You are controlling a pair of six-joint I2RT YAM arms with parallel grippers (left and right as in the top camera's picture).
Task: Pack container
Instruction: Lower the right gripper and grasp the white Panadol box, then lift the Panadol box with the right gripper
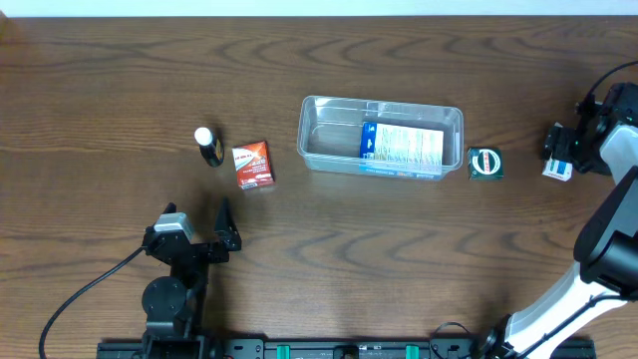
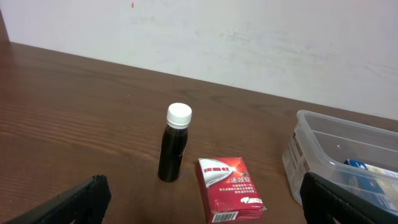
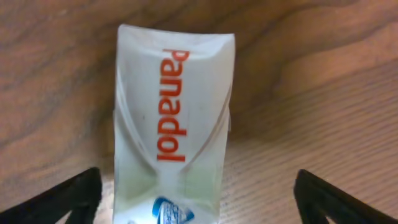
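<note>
The clear container (image 1: 379,140) stands mid-table with a blue and white box (image 1: 404,147) lying inside it. Its corner also shows in the left wrist view, container (image 2: 342,152). A red carton (image 1: 252,165) and a dark bottle with a white cap (image 1: 207,146) sit to its left. My left gripper (image 1: 227,227) is open, short of the red carton (image 2: 229,190) and the bottle (image 2: 174,146). At the far right, my right gripper (image 1: 556,152) is open around a dented white Panadol box (image 3: 171,124), with a clear gap on one side.
A small dark green square box with a round logo (image 1: 485,163) lies just right of the container. The right arm (image 1: 608,239) reaches up along the table's right edge. A pale wall rises behind the table in the left wrist view.
</note>
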